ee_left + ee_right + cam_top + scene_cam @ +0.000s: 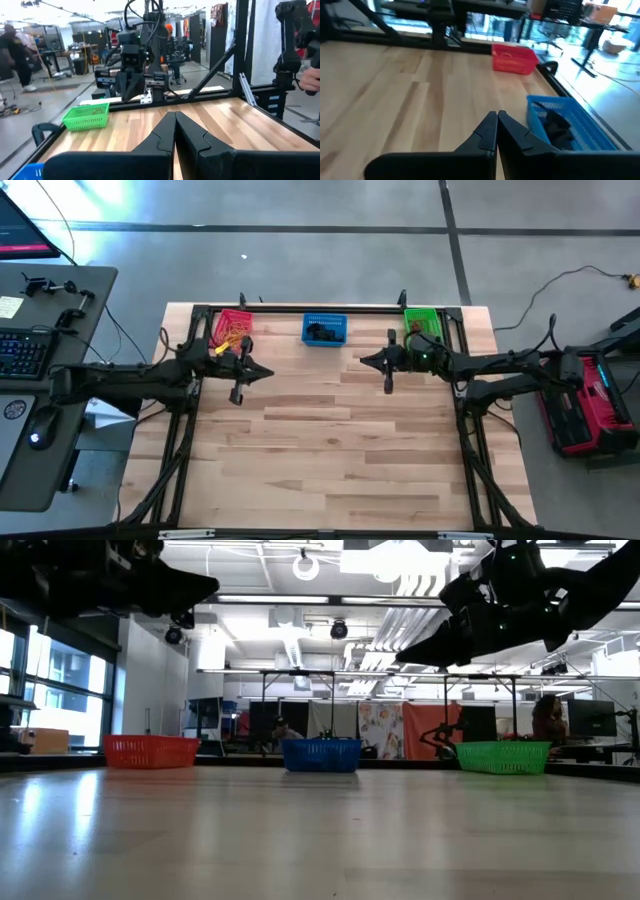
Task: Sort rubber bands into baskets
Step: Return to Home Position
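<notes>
Step in hand: return to home (judged from the layout). Nothing loose is seen on the table (330, 440), so sorting is judged done.

Left gripper (266, 372) is held above the table, in front of the red basket (232, 328). Its fingers are pressed together and nothing is gripped (in the left wrist view the tips meet with no gap). Right gripper (364, 362) is held opposite it, in front of the gap between the blue basket (324, 329) and the green basket (422, 318), likewise closed up and empty. The tips are pointed at each other across the table, well apart. Both arms are shown well clear of the wood in the low view.

Yellow bands (233, 336) are piled in the red basket and black bands (555, 125) in the blue one. The green basket's contents cannot be made out, as it is partly covered by the right arm from above.

Orientation: the baskets are set in a row along the far edge, the blue one's long axis lying along that edge, the red and green ones' running front to back, openings up. The bands are heaped, so no single direction can be given.

Next move: no grasp is needed. The arms are to be drawn back toward their bases, kept high so the green basket isn't clipped.
</notes>
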Robot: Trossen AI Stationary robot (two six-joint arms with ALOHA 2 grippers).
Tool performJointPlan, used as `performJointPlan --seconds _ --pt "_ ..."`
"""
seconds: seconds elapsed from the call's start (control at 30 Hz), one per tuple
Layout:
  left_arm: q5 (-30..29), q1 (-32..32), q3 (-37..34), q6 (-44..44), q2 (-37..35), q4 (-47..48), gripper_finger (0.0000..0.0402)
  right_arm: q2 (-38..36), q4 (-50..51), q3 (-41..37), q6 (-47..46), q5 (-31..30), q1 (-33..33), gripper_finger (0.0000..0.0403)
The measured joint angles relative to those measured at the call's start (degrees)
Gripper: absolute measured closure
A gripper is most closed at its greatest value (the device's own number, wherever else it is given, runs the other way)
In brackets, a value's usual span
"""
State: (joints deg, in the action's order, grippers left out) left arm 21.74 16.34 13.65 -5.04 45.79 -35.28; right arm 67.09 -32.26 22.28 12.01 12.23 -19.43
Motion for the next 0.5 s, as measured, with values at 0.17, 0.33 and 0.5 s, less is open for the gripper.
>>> performJointPlan --seconds 0.17,0.33,0.5 --pt "-1.36 0.20 0.00 -0.60 -5.53 6.93 0.0401 0.00 0.59 -0.02 0.07 -6.79 2.53 0.0403" --pt "-3.04 0.20 0.00 -1.09 -7.88 9.04 0.0401 0.00 -1.29 -0.43 0.45 -14.80 7.90 0.0403" --pt "-3.14 0.20 0.00 -1.12 -7.99 8.98 0.0401 -1.06 -6.48 -6.10 -0.93 -14.26 9.25 0.0403"
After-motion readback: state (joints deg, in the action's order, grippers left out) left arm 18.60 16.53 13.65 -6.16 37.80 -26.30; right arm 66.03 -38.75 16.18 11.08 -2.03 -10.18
